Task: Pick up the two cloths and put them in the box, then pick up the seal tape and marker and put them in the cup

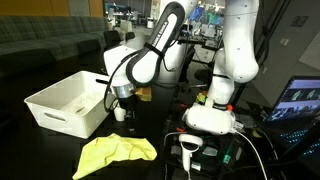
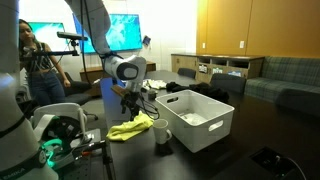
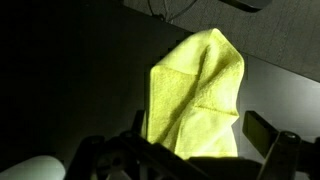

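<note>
One yellow cloth (image 1: 116, 152) out on the dark table (image 1: 35, 152), crumpled in loose folds, near a corner of the white box (image 1: 66, 104) but outside it. Above the cloth's far edge and close by the box wall, the gripper (image 1: 122, 100), pointed downward. From the wrist view, two dark fingers (image 3: 262, 130) set wide apart at the bottom of the picture, nothing between them, the folded cloth lit bright beyond. Jaws parted, then, and empty. Beside the box in an exterior view, a cup (image 2: 160, 134), upright, just next to the cloth's edge. Inside the box, a pale lump (image 2: 196, 117), too indistinct to name. Off to the side in an exterior view, the arm's white base (image 1: 213, 115), with cables trailing near it.
</note>
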`<state>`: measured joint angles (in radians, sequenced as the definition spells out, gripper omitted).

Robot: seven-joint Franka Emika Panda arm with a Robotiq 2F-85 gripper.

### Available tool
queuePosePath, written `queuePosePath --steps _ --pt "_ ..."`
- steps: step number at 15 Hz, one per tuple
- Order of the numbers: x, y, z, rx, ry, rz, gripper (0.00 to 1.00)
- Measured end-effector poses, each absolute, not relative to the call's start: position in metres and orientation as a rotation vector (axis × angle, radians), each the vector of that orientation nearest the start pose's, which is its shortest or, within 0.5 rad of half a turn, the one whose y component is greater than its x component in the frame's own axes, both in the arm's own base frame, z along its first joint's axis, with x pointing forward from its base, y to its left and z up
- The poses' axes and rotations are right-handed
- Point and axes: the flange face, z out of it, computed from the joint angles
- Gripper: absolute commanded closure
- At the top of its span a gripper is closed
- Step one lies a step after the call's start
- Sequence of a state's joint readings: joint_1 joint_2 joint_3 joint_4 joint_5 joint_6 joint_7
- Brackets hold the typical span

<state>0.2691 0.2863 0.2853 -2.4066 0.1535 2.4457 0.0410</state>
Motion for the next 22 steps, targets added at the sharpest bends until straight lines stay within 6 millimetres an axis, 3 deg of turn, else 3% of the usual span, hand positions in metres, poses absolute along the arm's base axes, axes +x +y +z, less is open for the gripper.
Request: queuePosePath --steps 7,10,14,22 --pt "0.342 0.33 0.153 -2.909 -0.511 0.358 0.0" --pt "0.33 0.347 0.143 -2.913 -0.457 0.308 0.0" --pt "0.326 0.349 0.122 -2.936 -0.342 0.286 0.0" --pt "0.335 0.324 0.09 -3.033 -0.132 0.293 0.0"
